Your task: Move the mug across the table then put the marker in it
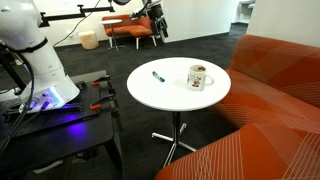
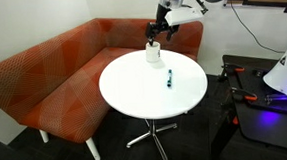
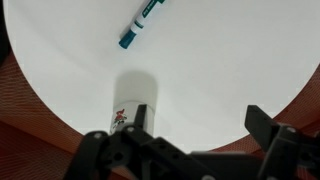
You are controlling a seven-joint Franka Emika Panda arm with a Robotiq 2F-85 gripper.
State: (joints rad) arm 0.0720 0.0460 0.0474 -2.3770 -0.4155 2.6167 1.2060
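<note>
The white mug (image 1: 198, 76) with a dark print stands upright near the sofa-side edge of the round white table (image 1: 170, 98). It also shows in the other exterior view as the mug (image 2: 154, 53) on the table (image 2: 134, 96). The blue marker (image 1: 157, 75) (image 2: 169, 78) lies flat on the tabletop, a short way from the mug. My gripper (image 2: 158, 29) (image 1: 156, 22) hangs open in the air above the table, holding nothing. In the wrist view the mug (image 3: 135, 100) sits below, beside the left finger, with the marker (image 3: 140, 25) beyond it; the gripper (image 3: 200, 122) is wide open.
An orange sofa (image 2: 43, 81) (image 1: 275, 100) wraps round the far side of the table. The robot's white base (image 1: 40, 70) stands on a black stand with orange clamps (image 1: 100, 104). An orange chair (image 1: 130, 30) sits in the background.
</note>
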